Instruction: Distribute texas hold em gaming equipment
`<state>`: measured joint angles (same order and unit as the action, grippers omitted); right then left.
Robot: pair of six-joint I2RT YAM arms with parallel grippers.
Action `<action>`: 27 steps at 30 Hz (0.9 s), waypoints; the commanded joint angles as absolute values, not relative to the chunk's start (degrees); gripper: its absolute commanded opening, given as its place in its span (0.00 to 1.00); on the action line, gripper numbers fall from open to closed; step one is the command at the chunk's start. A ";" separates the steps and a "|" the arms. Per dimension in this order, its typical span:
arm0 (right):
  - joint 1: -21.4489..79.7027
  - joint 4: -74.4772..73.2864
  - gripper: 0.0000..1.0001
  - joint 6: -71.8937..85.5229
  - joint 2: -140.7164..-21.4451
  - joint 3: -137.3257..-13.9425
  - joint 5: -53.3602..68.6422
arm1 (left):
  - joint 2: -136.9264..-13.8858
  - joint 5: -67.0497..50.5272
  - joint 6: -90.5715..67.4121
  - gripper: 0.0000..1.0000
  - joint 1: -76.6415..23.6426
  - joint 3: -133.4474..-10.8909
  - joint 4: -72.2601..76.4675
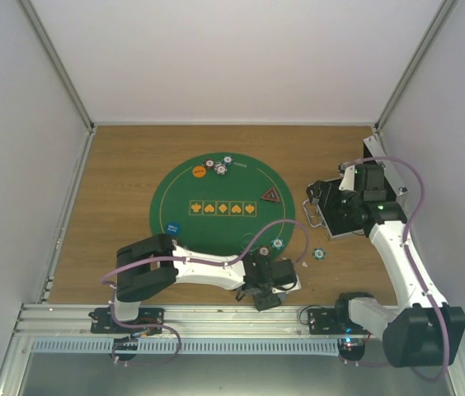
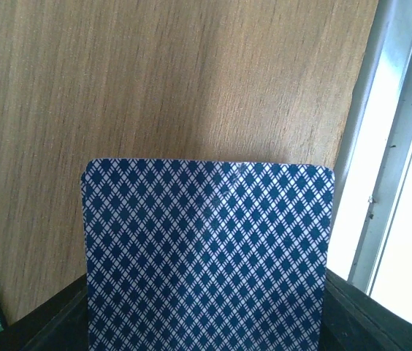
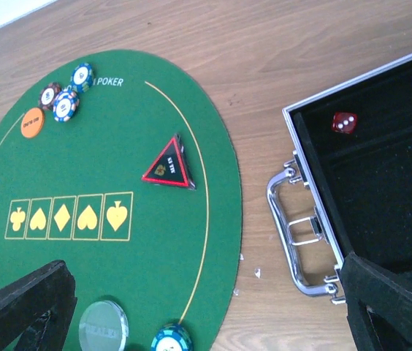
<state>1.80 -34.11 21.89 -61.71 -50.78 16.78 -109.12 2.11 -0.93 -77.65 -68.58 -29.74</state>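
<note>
One card: blue-check playing card (image 2: 207,256) sits btw the left gripper (image 2: 206,333) jaws, side edges touching both.
Left gripper: still closing on the card; no gap shows.
Right gripper (image 3: 206,314): jaws wide apart, nothing in them.
Do it well: prob. squeeze soft so card won't bend, carry it to the green mat (image 3: 169,248) just left of the left gripper, lay flat, then let go.
Chips: 3 chips (image 3: 66,104) bunched far ahead-left of right gripper; 1 chip (image 3: 172,338) close under it; 1 chip (image 1: 319,253) on the wood table (image 1: 117,165) near it.
Discs: 1 orange disc (image 3: 32,122) by the bunch, 1 blue disc (image 1: 172,228) far left, 1 clear disc (image 3: 104,329) by right gripper's left finger.
Triangle marker (image 3: 168,164): 1, ahead of right gripper.
</note>
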 commanded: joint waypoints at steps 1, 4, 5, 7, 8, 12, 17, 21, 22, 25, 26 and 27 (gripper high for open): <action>1.23 -37.01 1.00 21.49 -59.94 -50.99 15.87 | -111.18 1.85 -1.50 0.62 -77.70 -67.29 -31.76; 1.23 -38.09 1.00 21.71 -59.24 -50.33 16.09 | -111.18 1.60 -1.41 0.61 -77.65 -67.21 -31.64; 1.23 -38.31 1.00 21.84 -59.07 -50.02 16.28 | -111.21 1.51 -1.41 0.61 -77.69 -67.21 -31.65; 1.23 -38.46 1.00 22.21 -58.60 -49.40 16.59 | -111.07 1.42 -1.32 0.59 -77.70 -67.21 -31.47; 1.25 -38.49 1.00 22.38 -58.48 -49.18 16.74 | -111.03 1.41 -1.32 0.58 -77.70 -67.22 -31.40; 1.23 -39.70 1.00 22.42 -58.49 -48.69 18.21 | -109.72 1.87 -1.50 0.56 -77.70 -67.00 -30.93; 1.23 -42.49 1.00 22.43 -58.77 -48.10 19.79 | -105.59 3.91 -2.60 0.56 -77.62 -65.26 -28.43; 1.23 -44.53 1.00 22.78 -58.97 -46.98 22.74 | -101.55 4.28 -3.20 0.56 -76.61 -63.45 -26.27; 1.22 -44.82 1.00 23.11 -58.99 -46.63 23.22 | -100.42 3.95 -3.26 0.56 -76.19 -62.97 -25.74; 1.23 -45.55 1.00 23.12 -59.27 -46.26 23.90 | -97.13 2.85 -3.28 0.56 -74.34 -61.46 -25.01; 1.23 -45.70 1.00 22.99 -59.57 -46.35 24.22 | -96.55 2.34 -3.21 0.56 -73.38 -61.10 -25.21; 1.23 -45.70 1.00 22.85 -60.11 -46.50 24.93 | -95.10 1.73 -2.90 0.56 -72.35 -60.73 -25.46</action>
<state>1.78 -43.72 22.55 -59.24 -46.74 21.91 -100.60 2.74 -2.55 -75.48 -62.00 -28.34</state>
